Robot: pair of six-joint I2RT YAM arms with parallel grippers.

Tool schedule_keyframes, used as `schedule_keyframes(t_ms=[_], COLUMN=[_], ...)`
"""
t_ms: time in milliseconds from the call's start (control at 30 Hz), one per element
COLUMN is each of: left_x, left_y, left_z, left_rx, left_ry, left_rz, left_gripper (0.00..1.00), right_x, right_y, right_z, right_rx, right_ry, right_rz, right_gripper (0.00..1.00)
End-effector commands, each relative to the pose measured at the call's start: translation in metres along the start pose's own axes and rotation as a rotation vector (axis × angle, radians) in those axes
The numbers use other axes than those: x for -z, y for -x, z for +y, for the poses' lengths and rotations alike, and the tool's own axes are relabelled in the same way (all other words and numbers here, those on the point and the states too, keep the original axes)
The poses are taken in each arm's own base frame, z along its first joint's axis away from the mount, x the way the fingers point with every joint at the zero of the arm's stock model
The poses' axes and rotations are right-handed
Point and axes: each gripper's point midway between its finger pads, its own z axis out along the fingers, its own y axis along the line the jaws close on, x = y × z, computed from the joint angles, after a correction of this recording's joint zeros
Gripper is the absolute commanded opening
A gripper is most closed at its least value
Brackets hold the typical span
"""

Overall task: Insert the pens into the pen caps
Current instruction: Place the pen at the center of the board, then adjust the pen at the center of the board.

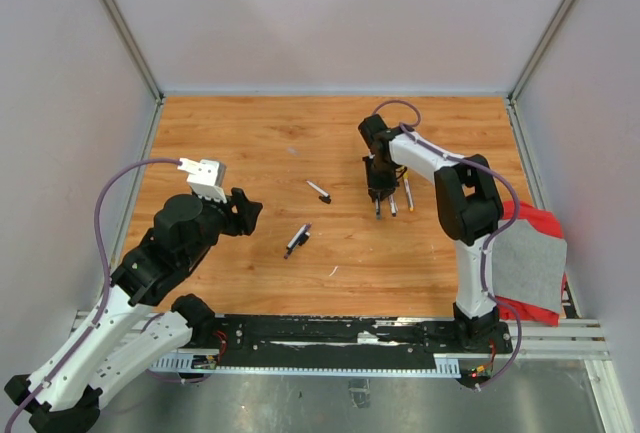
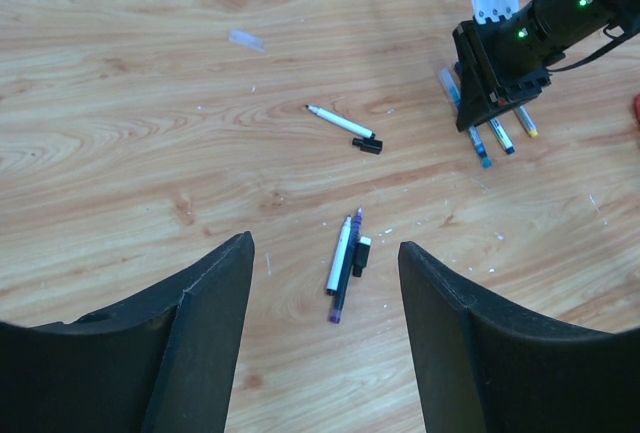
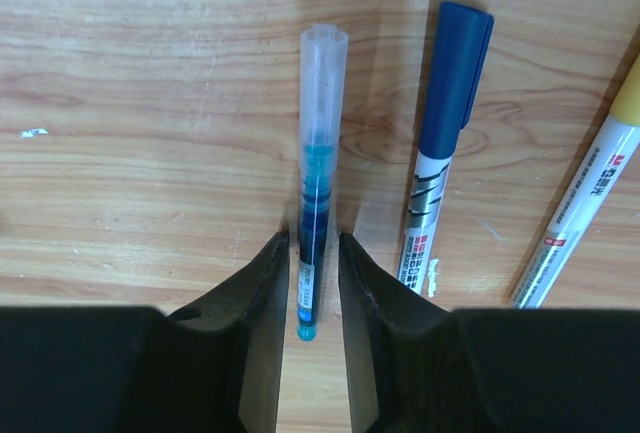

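There's the right claw (image 3: 312, 243) barely parted astride the teal pen (image 3: 318, 153), capped end pointing straight ahead, blue-capped pen (image 3: 445, 133) parallel just beside, left claw (image 2: 325, 248) spread wide above the desk (image 2: 150, 153).

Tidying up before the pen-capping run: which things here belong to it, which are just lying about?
Job: teal pen, blue-capped pen, yellow-capped pen, white pen, black cap beside it, pen pair, second black cap.
Lying about: red cloth, grey sheet, clear scrap.

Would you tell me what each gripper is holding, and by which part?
Nothing seems held. The right gripper straddles the teal pen at its uncapped end, gaps showing; the left gripper is open and empty.
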Motion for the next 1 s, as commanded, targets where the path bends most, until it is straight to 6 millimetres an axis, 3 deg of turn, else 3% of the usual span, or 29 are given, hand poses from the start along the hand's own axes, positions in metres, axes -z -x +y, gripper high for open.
schedule_keyframes(t_ms=[0, 133, 267, 533, 767, 967], left_x=[-0.002, -0.002, -0.003, -0.007, -0.014, -0.03], left_y=[0.003, 0.003, 0.002, -0.001, -0.009, -0.023], left_z=[-0.002, -0.002, -0.002, -0.002, -0.004, -0.015], left_rx=[-0.015, -0.017, -0.018, -0.023, -0.031, -0.038], left_ry=[-0.016, -0.016, -0.016, -0.011, -0.013, -0.045], left_rz=[-0.017, -0.017, -0.013, 0.004, 0.044, 0.136], left_gripper=[0.65, 0.65, 0.65, 0.65, 0.65, 0.65], right_x=[-0.005, -0.006, 0.01, 0.082, 0.117, 0.124], right_y=[0.004, 0.002, 0.006, 0.013, -0.008, -0.033], right_z=[-0.01, -0.008, -0.004, 0.002, 0.015, 0.014], right_rx=[-0.023, -0.019, -0.013, -0.008, 0.029, 0.0], right_ry=[-0.037, -0.022, 0.013, 0.114, 0.253, 0.334], right_rz=[0.013, 0.016, -0.016, -0.189, -0.333, -0.424], right_gripper=[0.28, 0.33, 0.35, 0.44, 0.47, 0.49])
